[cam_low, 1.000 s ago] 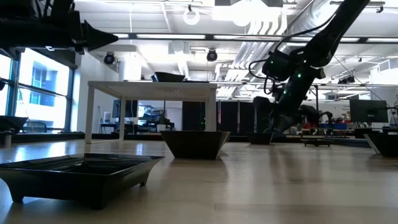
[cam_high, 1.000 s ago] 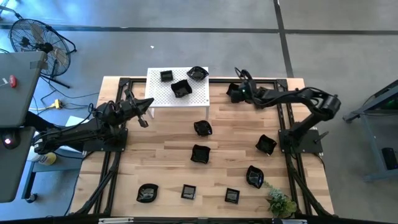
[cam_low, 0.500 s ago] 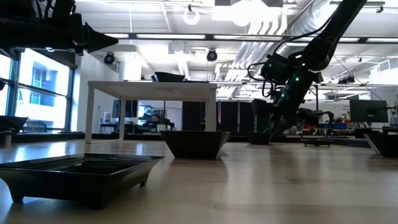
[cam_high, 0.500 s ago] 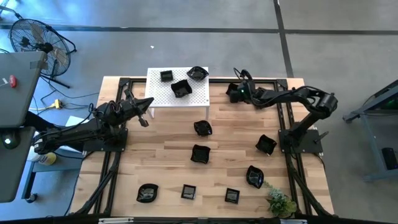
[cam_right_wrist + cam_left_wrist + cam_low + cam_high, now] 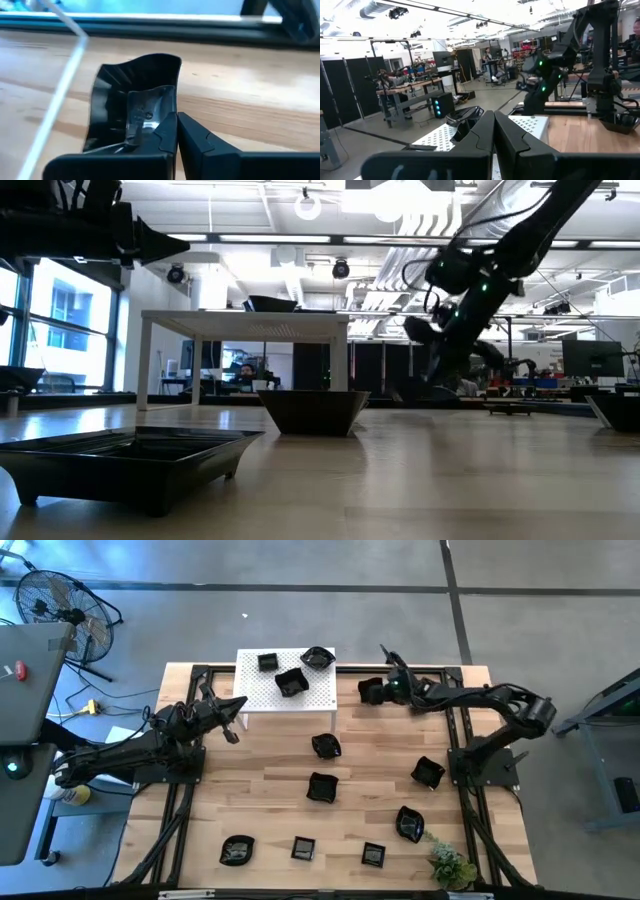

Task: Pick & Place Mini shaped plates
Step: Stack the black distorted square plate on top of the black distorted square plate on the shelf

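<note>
Several small glossy black mini shaped plates lie about the wooden table, among them one (image 5: 326, 745) near the middle and one (image 5: 428, 772) at the right. Three more rest on the white perforated platform (image 5: 255, 690) at the far side. My right gripper (image 5: 384, 690) is just right of the platform, shut on another black plate (image 5: 368, 690), which fills the right wrist view (image 5: 132, 95). My left gripper (image 5: 238, 705) waits shut, in the air by the platform's left near corner. My right gripper pinches the plate's raised rim (image 5: 171, 107) between its two fingers, at the edge facing the arm. The fingers (image 5: 162, 137) slant down from the table's right side. The plate sticks out ahead of them, tilted, and seems raised a little off the wood.
A low black frame rail (image 5: 440, 670) runs along the far edge behind the right gripper. A small green plant (image 5: 452, 865) stands at the near right corner. Bare wood lies between the platform and the middle plates.
My right gripper has shut on the plate's rim, then risen and shifted slightly toward the platform. The plate has come up off the table with it and moved a little to the left.
</note>
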Robot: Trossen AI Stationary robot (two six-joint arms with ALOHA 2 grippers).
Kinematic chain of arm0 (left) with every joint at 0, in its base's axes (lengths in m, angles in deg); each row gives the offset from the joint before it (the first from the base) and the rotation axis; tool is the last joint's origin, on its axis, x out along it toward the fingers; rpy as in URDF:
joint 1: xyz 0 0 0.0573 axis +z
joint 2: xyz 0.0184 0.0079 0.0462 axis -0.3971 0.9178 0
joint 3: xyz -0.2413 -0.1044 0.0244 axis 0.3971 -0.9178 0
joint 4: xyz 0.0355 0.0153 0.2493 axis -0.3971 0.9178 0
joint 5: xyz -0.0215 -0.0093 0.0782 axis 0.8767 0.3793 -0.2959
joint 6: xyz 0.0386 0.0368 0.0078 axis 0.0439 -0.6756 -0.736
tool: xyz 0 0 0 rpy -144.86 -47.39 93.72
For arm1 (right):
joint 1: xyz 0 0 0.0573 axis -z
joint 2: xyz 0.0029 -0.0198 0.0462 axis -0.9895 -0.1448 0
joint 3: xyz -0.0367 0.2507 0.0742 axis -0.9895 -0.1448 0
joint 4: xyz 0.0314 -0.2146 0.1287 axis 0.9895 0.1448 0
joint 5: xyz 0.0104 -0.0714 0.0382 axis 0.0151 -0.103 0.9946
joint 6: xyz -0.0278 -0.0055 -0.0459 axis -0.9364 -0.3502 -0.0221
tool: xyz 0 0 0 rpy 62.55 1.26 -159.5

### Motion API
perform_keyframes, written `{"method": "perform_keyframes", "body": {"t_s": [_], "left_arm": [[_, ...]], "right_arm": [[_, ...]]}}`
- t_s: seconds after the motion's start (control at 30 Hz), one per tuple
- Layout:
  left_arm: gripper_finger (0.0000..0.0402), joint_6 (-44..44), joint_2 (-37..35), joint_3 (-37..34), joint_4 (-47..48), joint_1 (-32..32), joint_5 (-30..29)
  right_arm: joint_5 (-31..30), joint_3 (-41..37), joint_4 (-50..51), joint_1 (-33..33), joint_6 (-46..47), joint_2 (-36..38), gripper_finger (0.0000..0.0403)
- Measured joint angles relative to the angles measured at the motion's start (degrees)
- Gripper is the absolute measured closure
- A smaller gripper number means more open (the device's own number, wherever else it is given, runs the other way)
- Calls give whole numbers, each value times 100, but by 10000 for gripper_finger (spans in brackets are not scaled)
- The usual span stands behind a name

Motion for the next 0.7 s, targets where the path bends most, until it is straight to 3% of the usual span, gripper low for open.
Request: {"method": "perform_keyframes", "body": {"t_s": [0.27, 0.4, 0.53, 0.7], "left_arm": [[399, 0, -1, 0, 0, 0, 2], [399, 0, -1, 0, 2, 0, 4], [399, 0, 2, 0, -1, 0, 7], [399, 0, 0, 2, 25, 0, 24]], "right_arm": [[557, -2, 530, -124, -215, 1387, 395], [154, 170, 509, -297, -48, 1882, 395], [1, 759, 409, -551, -209, 1847, 395], [153, 1901, 447, -838, -485, 1190, 395]]}}
